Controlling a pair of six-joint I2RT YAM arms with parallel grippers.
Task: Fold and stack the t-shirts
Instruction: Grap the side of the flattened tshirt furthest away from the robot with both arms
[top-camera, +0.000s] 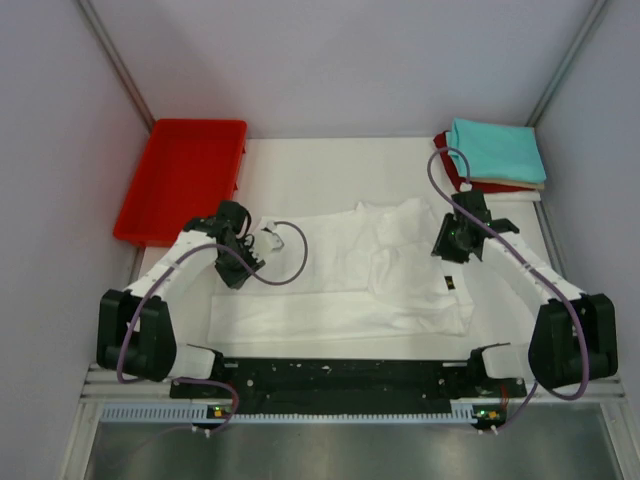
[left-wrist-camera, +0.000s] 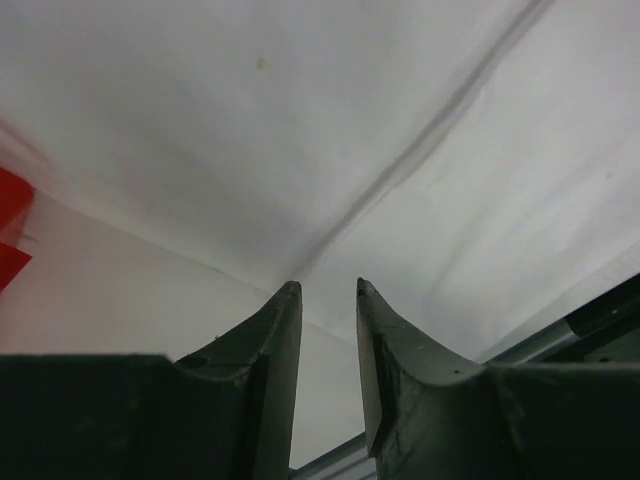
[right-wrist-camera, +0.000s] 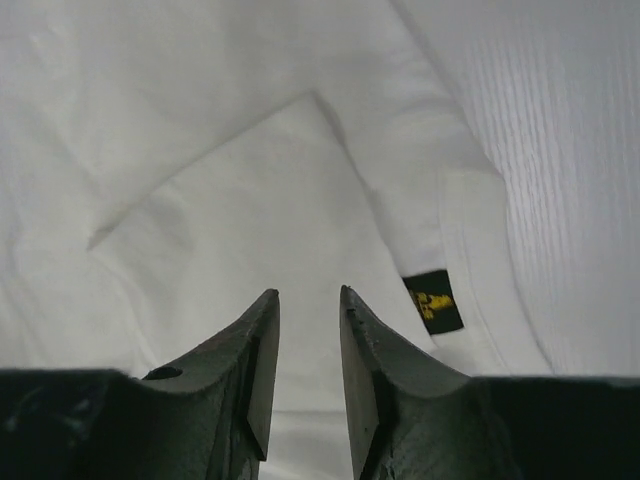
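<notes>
The white shirt (top-camera: 340, 280) lies spread over the middle of the white surface (top-camera: 320, 165), rumpled, with a folded-over part on its right half and its near edge just short of the black rail (top-camera: 340, 375) that carries the arm bases. Bare surface shows beyond the shirt toward the back wall.

The left claw (left-wrist-camera: 325, 290) hangs low over the shirt's left edge, its jaws parted by a narrow gap with nothing between them (a long crease runs off ahead of the tips). The right claw (right-wrist-camera: 307, 293) sits the same way over the right half, released, just beside the small dark neck label (right-wrist-camera: 435, 300).

A red tray (top-camera: 180, 180) sits at the back left, apart from the shirt. A stack of folded shirts (top-camera: 497, 150), teal on top, fills the back right corner, near the right arm. A purple cable (top-camera: 290, 265) loops over the shirt's left part.
</notes>
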